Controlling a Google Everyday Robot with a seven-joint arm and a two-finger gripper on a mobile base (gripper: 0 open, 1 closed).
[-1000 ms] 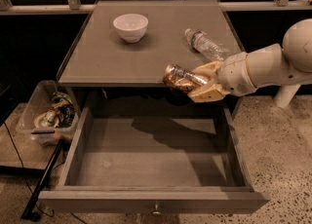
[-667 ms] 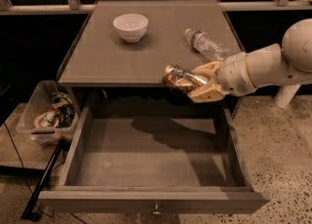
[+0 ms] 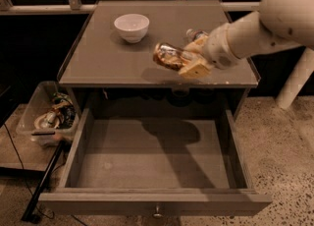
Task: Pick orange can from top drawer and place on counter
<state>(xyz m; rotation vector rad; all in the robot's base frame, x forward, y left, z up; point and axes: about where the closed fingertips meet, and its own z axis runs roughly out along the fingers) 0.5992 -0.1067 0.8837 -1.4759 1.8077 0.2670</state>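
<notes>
Orange-brown metal with a silver end, the orange can (image 3: 167, 55) sat clamped in the claw (image 3: 180, 58), whose tan fingers (image 3: 196, 69) were closed on its rear half. A second earlier the claw had hung lower and nearer the camera, over the front edge of the table and the rear of the open top drawer (image 3: 147, 166). Now it had risen and travelled inward, so the can hung over the table (image 3: 108, 58) itself, with its shadow falling on the grey surface just beneath. The two looked apart rather than touching.

That shift suggested the lift out of the drawer was finished and only the put-down was left — lowering the can and letting go.

The can lay on its side, not upright. Its long axis ran roughly level and crosswise in the view, in line with the white arm (image 3: 255, 28). The free end stuck out from the claw on the side away from the arm and sat slightly higher than the gripped end. Set down like that, it would probably land on its curved side and might roll.

Beyond the claw, on the can's free-end side, stood a white bowl (image 3: 131, 26), well apart. A clear water bottle (image 3: 195, 34) lay just behind the claw, mostly hidden by it. Below and in front of the claw, the drawer's flat bottom held nothing.
</notes>
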